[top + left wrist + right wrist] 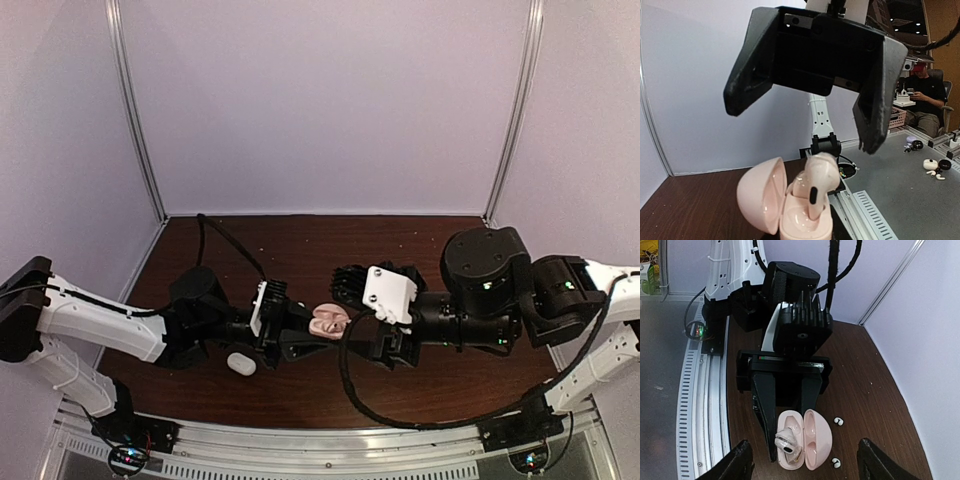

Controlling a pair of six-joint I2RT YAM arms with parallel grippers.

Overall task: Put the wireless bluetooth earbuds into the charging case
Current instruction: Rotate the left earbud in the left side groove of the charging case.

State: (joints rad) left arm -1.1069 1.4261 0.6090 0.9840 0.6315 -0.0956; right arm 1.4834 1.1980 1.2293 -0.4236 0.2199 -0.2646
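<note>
- An earbud (816, 186), pale with a dark oval spot on its stem, stands stem-down in a well of the open pink charging case (762, 200); its head rises above the rim
- The case's lid is hinged back to one side; the case is off the table (420, 250), at the tips of the left gripper (308, 335), whose fingers are clamped on it
- The right gripper (805, 125) hangs just above the case, fingers spread wide, holding nothing
- Only the right wrist view shows two tiny white pieces (838, 421) on the brown tabletop beside the case; they are too small to identify
- Only the top view shows one white oval case (242, 362) on the table, beside the left arm
- Both wrist views show a grey bench (890, 200); the left alone shows a seated person (922, 95) behind
- A green and yellow carton (647, 270) carries print too blurred to read
- Count: one pink case, one earbud plainly seen, two grippers
</note>
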